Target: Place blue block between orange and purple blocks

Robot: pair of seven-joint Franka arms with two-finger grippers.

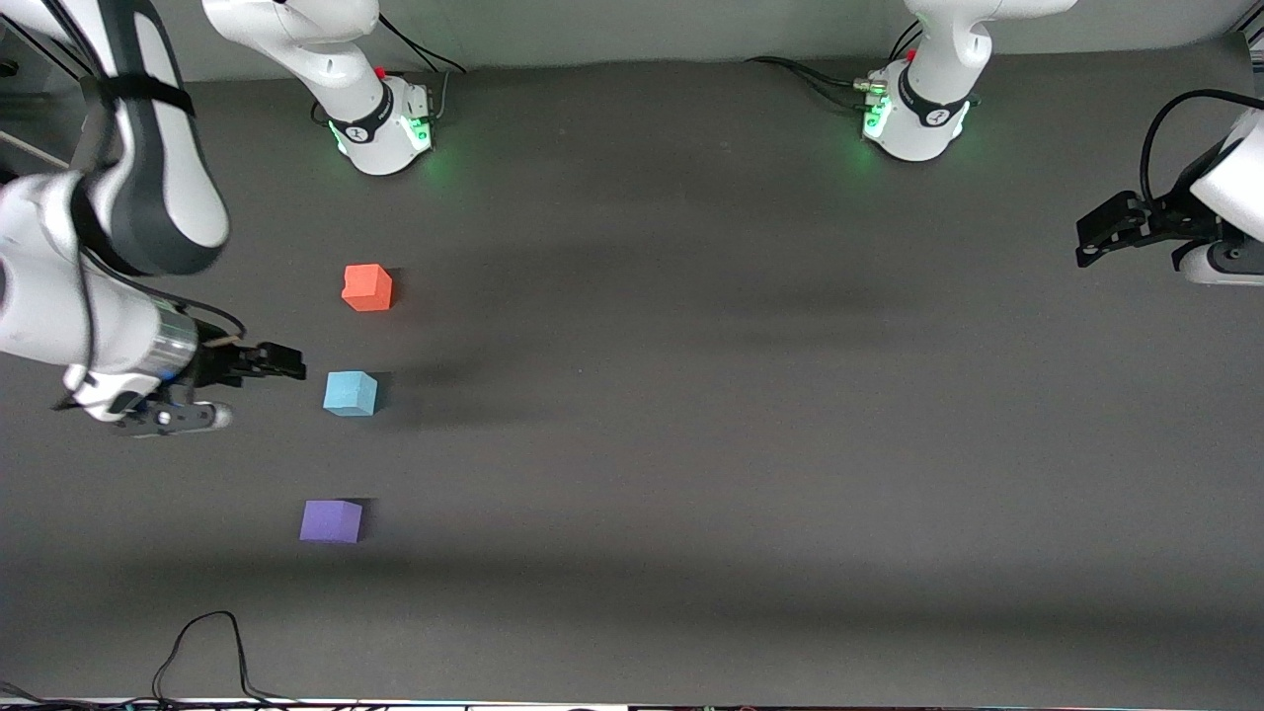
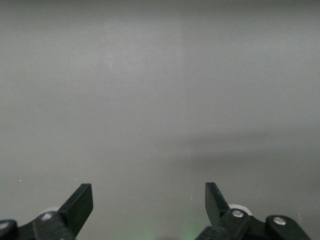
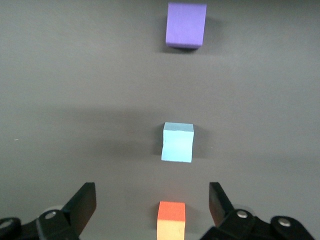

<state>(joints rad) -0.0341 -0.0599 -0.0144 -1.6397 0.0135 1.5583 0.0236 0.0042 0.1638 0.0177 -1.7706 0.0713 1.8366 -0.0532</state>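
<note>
Front view: blue block [image 1: 350,393] is sitting on the desk [image 1: 691,444] between orange block [image 1: 367,287] and purple block [image 1: 331,520], so placement looks done. Right end effector [image 1: 286,361] is hanging beside it, apart.

Left wrist: left end effector [image 2: 149,197] is waiting, spread, empty.

Right wrist: fingers [image 3: 82,202] are spread wide, pinching nothing.

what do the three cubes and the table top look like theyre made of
Blue block, orange block and purple block: likely foam, though painted wood is possible; flat matte faces with no shine and slightly soft edges. Table top: dark grey and matte, possibly a fabric or rubber mat; it shows soft shadows but no glare.
</note>
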